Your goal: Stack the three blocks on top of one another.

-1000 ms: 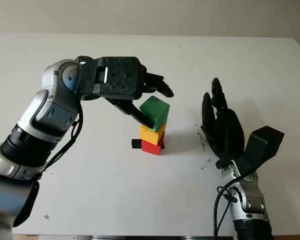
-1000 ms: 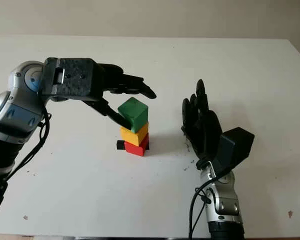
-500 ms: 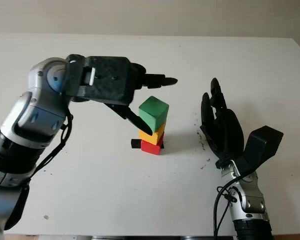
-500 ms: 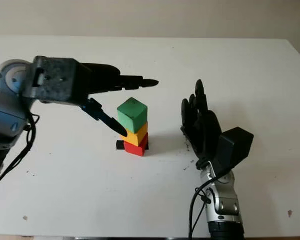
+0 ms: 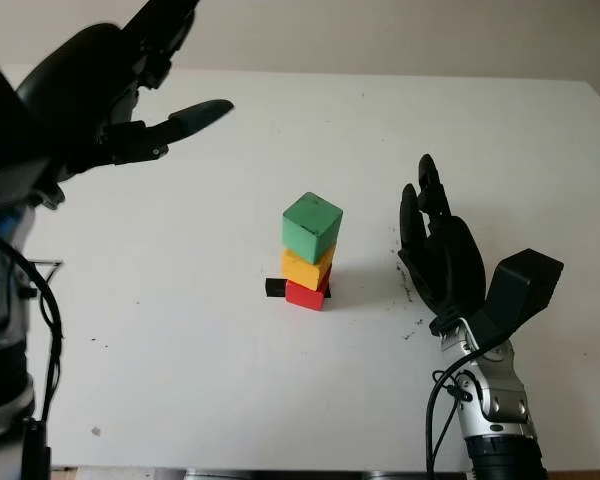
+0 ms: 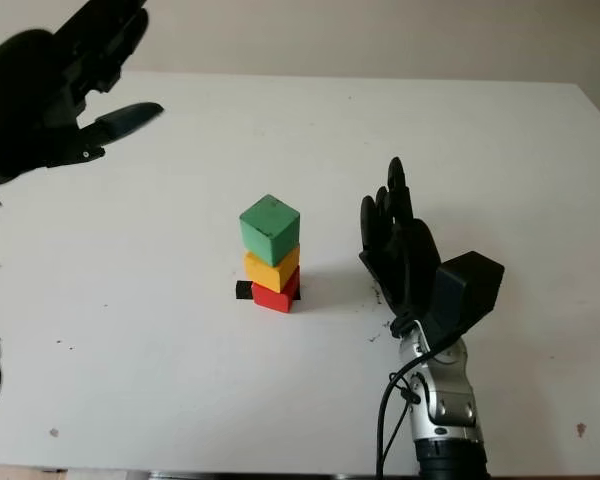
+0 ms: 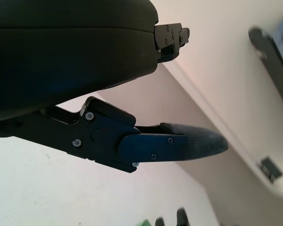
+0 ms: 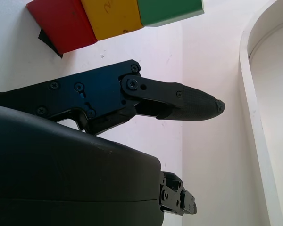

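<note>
Three blocks stand stacked in the middle of the white table (image 5: 180, 380): a red block (image 5: 306, 293) at the bottom, a yellow block (image 5: 307, 267) on it, and a green block (image 5: 311, 227) on top, turned slightly. The right wrist view shows the red block (image 8: 61, 21), the yellow block (image 8: 111, 14) and the green block (image 8: 167, 9) in a row. My left hand (image 5: 130, 95) is open, raised high at the far left, well away from the stack. My right hand (image 5: 435, 250) is open, held above the table to the right of the stack.
A small black marker (image 5: 274, 288) lies on the table against the red block's left side. The table's far edge (image 5: 380, 75) meets a beige wall. Small dark specks (image 5: 410, 290) dot the surface near my right hand.
My left hand let go of the green block and drew back up and to the left, far from the stack. The green block stays on top. The right hand has not moved.
</note>
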`<state>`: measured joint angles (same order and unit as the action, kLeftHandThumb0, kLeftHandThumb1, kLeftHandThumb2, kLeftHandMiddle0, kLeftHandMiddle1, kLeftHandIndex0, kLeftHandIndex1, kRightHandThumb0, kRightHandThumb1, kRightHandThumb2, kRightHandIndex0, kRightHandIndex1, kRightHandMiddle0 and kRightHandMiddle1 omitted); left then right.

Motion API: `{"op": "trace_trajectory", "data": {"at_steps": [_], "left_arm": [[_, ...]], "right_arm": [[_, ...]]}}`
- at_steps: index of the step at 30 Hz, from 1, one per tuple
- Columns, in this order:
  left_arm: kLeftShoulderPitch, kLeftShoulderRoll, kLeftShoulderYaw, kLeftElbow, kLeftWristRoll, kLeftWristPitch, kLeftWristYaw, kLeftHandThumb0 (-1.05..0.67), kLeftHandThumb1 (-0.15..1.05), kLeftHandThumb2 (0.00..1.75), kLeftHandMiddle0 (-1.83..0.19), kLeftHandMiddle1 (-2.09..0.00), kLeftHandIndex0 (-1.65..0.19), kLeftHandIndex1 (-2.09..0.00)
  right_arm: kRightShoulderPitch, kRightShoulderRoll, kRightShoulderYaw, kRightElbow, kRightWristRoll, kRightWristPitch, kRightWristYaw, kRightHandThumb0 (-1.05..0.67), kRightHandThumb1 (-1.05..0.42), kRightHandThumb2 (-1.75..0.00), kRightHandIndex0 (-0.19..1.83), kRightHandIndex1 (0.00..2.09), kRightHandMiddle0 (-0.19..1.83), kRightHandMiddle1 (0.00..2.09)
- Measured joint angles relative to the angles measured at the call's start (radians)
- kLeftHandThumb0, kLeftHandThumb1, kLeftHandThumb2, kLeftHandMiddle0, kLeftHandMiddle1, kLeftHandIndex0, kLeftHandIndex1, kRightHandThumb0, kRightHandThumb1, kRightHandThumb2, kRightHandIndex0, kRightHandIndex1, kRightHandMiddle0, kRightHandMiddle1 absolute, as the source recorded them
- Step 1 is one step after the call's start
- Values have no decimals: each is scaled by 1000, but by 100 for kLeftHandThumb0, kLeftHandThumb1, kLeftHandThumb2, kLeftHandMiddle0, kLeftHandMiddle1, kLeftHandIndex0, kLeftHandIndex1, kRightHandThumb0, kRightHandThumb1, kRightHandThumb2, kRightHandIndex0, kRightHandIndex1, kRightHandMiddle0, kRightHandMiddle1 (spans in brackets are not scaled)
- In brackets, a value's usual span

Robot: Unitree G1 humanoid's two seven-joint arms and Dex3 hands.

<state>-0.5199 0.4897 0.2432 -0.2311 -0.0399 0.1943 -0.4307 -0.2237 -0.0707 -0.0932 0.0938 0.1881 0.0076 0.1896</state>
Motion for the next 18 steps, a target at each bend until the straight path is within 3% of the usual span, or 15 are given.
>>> {"op": "trace_trajectory", "data": {"at_steps": [3,10,13,18], "left_arm": [[36,-76,27,98,-48,-106,71,-72,105,62,19,-1,18,-1],[92,-163,27,330,-67,-279,151,-71,105,60,19,-1,19,-1],[115,-204,20,395,-92,-294,166,-74,105,63,19,0,19,0],[184,-217,-25,406,-129,-285,93,-80,105,69,19,0,19,0]], "right_arm": [[-3,-9,-3,0,5,-1,14,-68,-105,-57,-19,0,-19,0],[-16,-19,-20,0,10,-6,20,-66,-105,-60,-19,0,-19,0],[-23,-18,-20,1,6,-16,16,-66,-105,-61,-19,0,-19,0],[-26,-17,-18,7,-10,-33,0,-66,-105,-60,-19,0,-19,0]]}}
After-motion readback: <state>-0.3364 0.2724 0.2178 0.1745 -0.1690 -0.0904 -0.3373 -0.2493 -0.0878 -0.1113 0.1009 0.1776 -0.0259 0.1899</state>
